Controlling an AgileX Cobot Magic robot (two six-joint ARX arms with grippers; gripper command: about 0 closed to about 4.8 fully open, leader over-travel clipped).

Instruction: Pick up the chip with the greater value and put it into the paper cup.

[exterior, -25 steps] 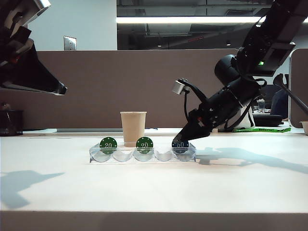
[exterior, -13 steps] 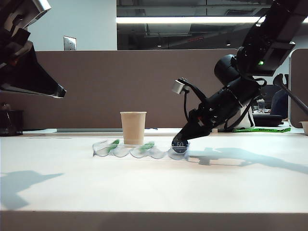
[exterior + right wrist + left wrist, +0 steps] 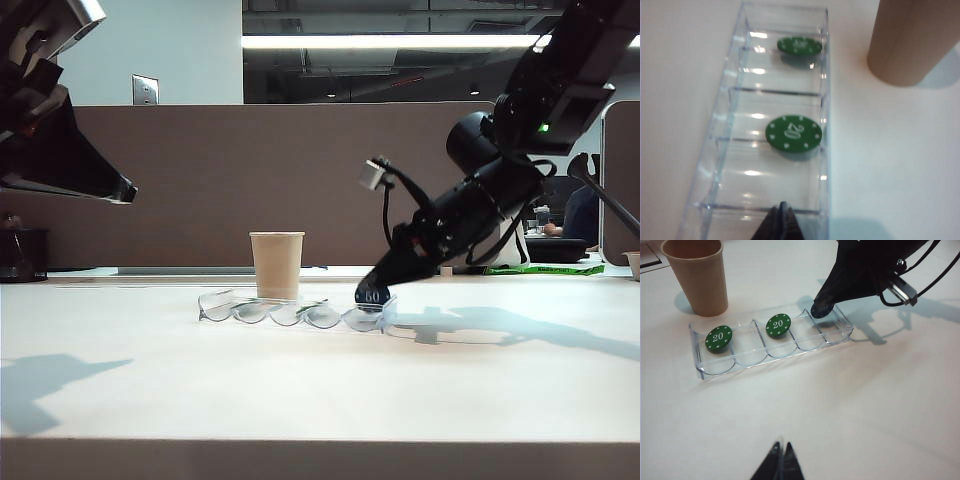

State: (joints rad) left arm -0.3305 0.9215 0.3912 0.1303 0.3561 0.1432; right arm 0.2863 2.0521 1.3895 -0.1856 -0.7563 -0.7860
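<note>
The small round dark blue chip [image 3: 373,295], white "50" on its face, is pinched in the right hand [image 3: 372,292] at the end of the clear wavy plastic tray [image 3: 771,342] farthest from the tan paper cup [image 3: 276,265]. Two green chips read "20" [image 3: 718,338]. The left hand [image 3: 781,460], raised above the desk [image 3: 320,390], is closed, empty.

The right arm reaches down low from the right side, and its right gripper [image 3: 373,291] is pinched tight, tips pointing down. The left arm is up high on the left. Its left gripper [image 3: 781,452] has its tips together.
</note>
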